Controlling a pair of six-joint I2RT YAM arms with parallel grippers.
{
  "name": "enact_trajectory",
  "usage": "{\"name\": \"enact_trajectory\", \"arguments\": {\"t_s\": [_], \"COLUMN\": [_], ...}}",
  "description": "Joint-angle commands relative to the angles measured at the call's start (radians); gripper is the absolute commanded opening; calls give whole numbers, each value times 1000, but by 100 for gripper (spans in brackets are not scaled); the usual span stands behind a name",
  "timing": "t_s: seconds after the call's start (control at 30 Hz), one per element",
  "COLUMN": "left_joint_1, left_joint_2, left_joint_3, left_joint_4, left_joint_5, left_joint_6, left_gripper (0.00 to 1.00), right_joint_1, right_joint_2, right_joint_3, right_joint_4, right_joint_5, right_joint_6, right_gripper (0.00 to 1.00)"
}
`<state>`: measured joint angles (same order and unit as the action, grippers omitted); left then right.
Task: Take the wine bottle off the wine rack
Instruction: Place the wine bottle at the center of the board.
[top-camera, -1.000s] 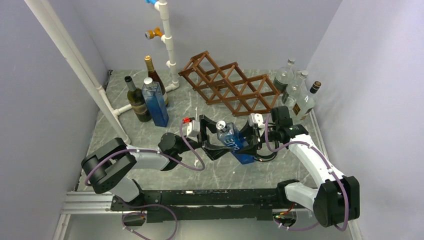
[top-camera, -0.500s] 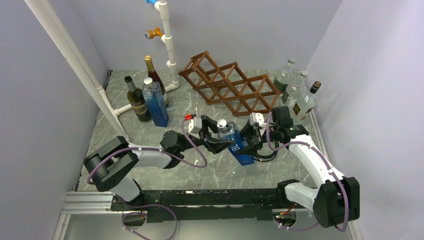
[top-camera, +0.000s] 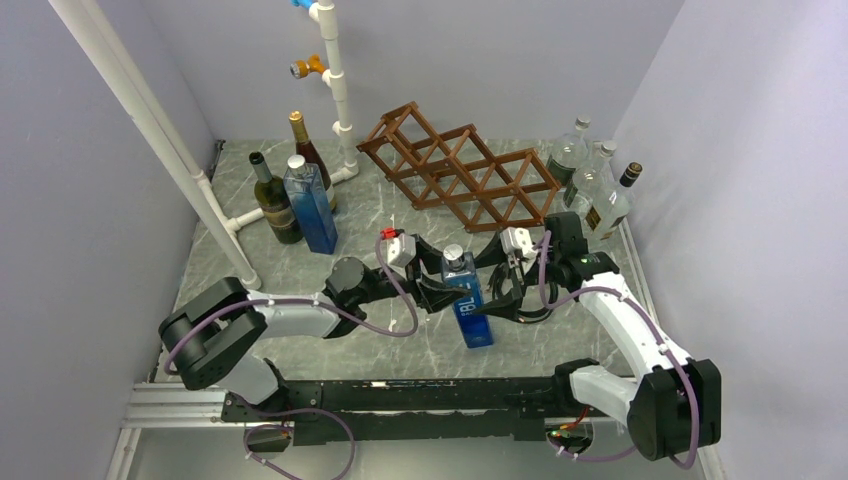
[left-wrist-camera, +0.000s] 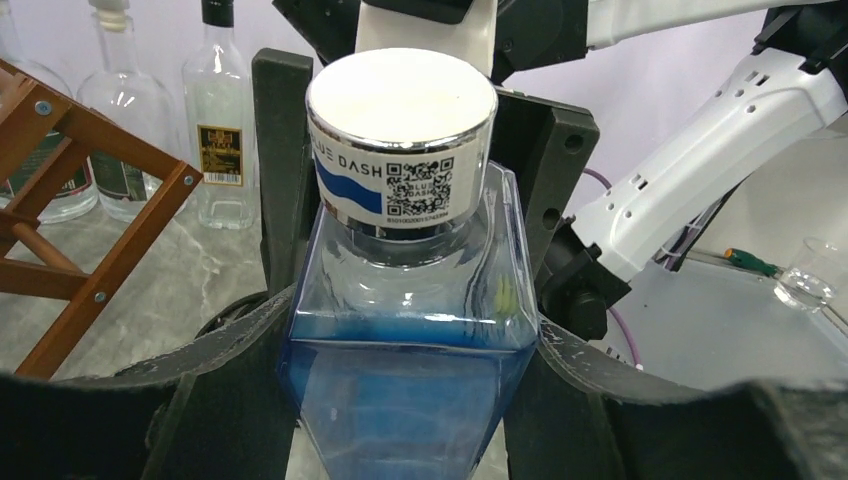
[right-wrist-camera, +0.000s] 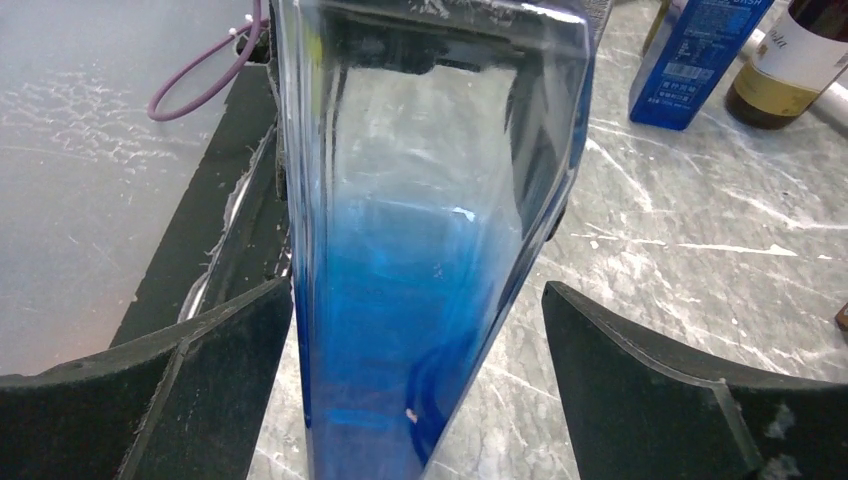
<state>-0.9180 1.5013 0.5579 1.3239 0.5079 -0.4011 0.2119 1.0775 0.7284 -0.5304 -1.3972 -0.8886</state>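
So on the left, our left gripper (left-wrist-camera: 410, 340) is clamped on the shoulders of the blue square wine bottle (top-camera: 470, 310). We've got that bottle tilted in the air above the marble table (top-camera: 400, 345) in the middle, on the near side of the wine rack (top-camera: 455, 170) and apart from it. Over on the right, our right gripper (right-wrist-camera: 417, 300) has its fingers spread wide either side of the bottle, not squeezing it.

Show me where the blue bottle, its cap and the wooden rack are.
blue bottle (top-camera: 469, 306): overhead view, on its labelled body.
cap (left-wrist-camera: 400, 98): left wrist view, on its flat top.
wooden rack (top-camera: 457, 170): overhead view, on a slat near its middle.
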Motion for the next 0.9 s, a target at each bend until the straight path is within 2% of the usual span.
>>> {"name": "enact_trajectory", "arguments": {"t_s": [0.0, 0.23, 0.57, 0.87], "left_joint_1": [-5, -5, 9, 109], "left_joint_2": [-133, -258, -452, -562], "left_joint_3": [27, 8, 43, 62], "left_joint_4": [106, -41, -446, -616], "left_joint_5": [-34, -75, -178, -301], "left_joint_6": [31, 126, 317, 353], "left_gripper": [0, 0, 0, 0], "right_joint_1": [0, -15, -59, -67], "right_joint_2": [-22, -36, -73, -79], "right_joint_3": [21, 37, 72, 71], "right_joint_4": [21, -29, -153, -170], "right_joint_5": [-59, -63, -48, -18], "right_joint_6": [-39, -80, -195, -225], "right_gripper": [99, 99, 99, 99]}}
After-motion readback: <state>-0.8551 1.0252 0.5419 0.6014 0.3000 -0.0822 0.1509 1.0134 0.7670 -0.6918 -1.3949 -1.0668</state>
